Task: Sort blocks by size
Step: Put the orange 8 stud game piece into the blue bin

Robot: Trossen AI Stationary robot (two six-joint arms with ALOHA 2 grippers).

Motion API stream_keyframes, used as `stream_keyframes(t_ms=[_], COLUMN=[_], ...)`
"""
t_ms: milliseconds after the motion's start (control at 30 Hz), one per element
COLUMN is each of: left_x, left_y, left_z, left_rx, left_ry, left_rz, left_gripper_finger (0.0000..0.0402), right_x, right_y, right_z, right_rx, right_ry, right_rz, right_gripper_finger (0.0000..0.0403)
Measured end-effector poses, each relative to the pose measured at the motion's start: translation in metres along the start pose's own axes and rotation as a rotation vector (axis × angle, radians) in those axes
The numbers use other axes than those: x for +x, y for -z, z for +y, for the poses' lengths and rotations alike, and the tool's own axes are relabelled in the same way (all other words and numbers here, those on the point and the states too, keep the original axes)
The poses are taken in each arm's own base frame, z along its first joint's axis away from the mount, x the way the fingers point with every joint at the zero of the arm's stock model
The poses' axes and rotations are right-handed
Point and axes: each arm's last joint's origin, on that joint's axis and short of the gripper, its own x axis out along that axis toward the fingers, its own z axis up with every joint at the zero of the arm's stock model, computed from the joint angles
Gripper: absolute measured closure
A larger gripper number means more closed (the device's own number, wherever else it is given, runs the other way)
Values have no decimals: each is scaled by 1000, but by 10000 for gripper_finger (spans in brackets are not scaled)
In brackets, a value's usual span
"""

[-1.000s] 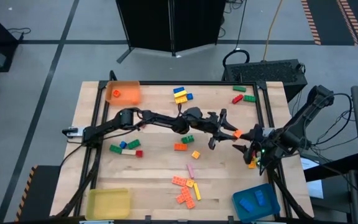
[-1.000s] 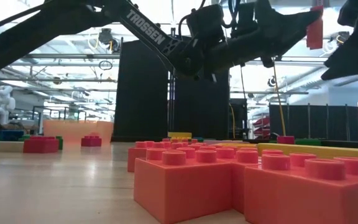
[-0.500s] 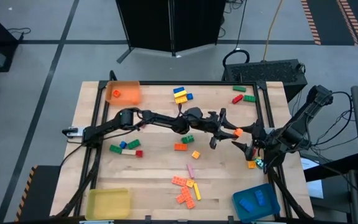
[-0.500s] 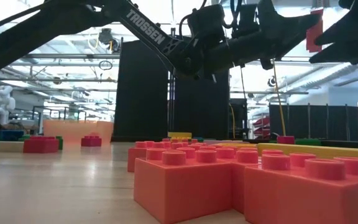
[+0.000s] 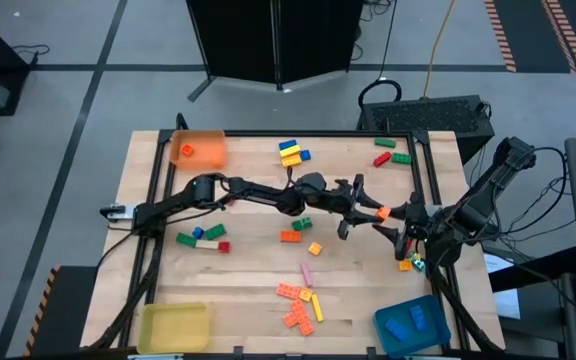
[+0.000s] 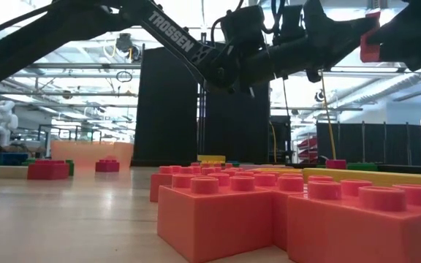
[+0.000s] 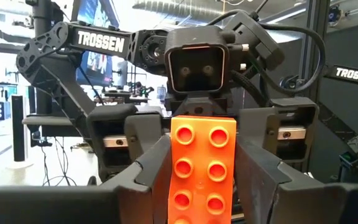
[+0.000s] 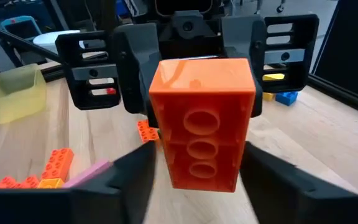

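Light, stiff, slick orange block clenched in left fingers, best taken by flat sides; right fingers spread around it.

The orange block runs off the left wrist view's bottom edge, its end unseen.

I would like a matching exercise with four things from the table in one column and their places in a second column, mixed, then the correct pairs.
Things:
1. orange tray
2. yellow tray
3. blue tray
4. orange brick

Places (as the high view shows them):
A. near corner on the right arm's side
B. held up between the left gripper and the right gripper
C. far corner on the left arm's side
D. near corner on the left arm's side

Pairs: 1-C, 2-D, 3-A, 4-B
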Motion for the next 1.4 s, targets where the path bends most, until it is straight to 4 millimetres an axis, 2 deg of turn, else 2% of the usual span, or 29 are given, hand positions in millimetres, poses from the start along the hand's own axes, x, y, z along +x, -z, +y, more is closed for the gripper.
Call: stream_keyframes(t_ms=[133,200,400,533,633,800,900,1000,1133,1267,1400], left_x=[0,0,0,0,-3,-10,-14,-18,-23,-25,-25], left_y=[0,0,1,2,1,0,-4,-12,-19,-20,-16], left_z=[0,0,0,1,6,17,23,27,28,28,27], left_rx=[-6,-8,-10,-37,-104,-160,-177,-219,-288,-301,-291], left_ry=[-4,-4,-3,0,4,43,100,243,399,427,426], left_rz=[1,2,5,16,25,38,47,85,121,132,144], left_gripper_finger=[262,262,262,257,233,171,140,124,125,135,146], right_x=[0,0,0,0,0,-1,-2,-3,-6,-11,-17], right_y=[0,0,0,0,2,4,6,9,16,19,16], right_z=[-1,-1,-1,0,-1,-1,0,2,8,22,35], right_rx=[-8,-9,-6,10,26,65,83,115,175,259,325], right_ry=[5,8,7,1,-10,-52,-113,-187,-292,-454,-588], right_rz=[0,-3,-4,4,31,101,193,316,513,701,755], right_gripper_finger=[269,287,286,270,269,271,271,271,271,271,271])
